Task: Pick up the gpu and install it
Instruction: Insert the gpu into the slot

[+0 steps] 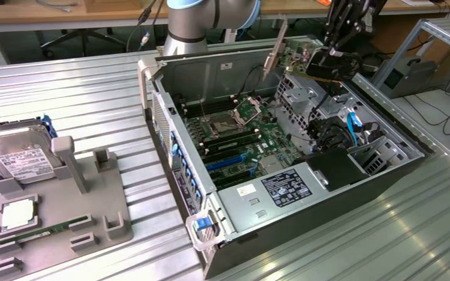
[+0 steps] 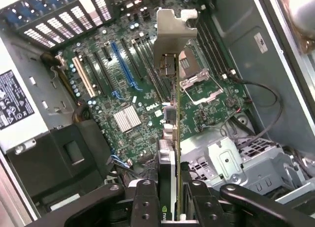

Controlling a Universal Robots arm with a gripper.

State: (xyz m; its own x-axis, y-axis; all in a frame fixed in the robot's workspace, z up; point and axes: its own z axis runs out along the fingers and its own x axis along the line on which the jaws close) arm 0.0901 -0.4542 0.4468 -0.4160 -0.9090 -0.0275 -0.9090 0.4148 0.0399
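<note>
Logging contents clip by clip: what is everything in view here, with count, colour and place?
graphics card: 1, dark with silvery bracket, in the air over the open case
computer case: 1, dark grey, open, on the table
circuit board: 1, green, inside the case
holder: 1, grey, on the table at the exterior view's left
hard drive: 1, silver, white label, in the holder
memory stick: 1, green, in the holder
chip: 1, silver, in the holder
table: 1, silvery, ribbed, under everything
arm: 1, grey and blue, beyond the case in the exterior view
claw: 1, black, shut on the graphics card
</note>
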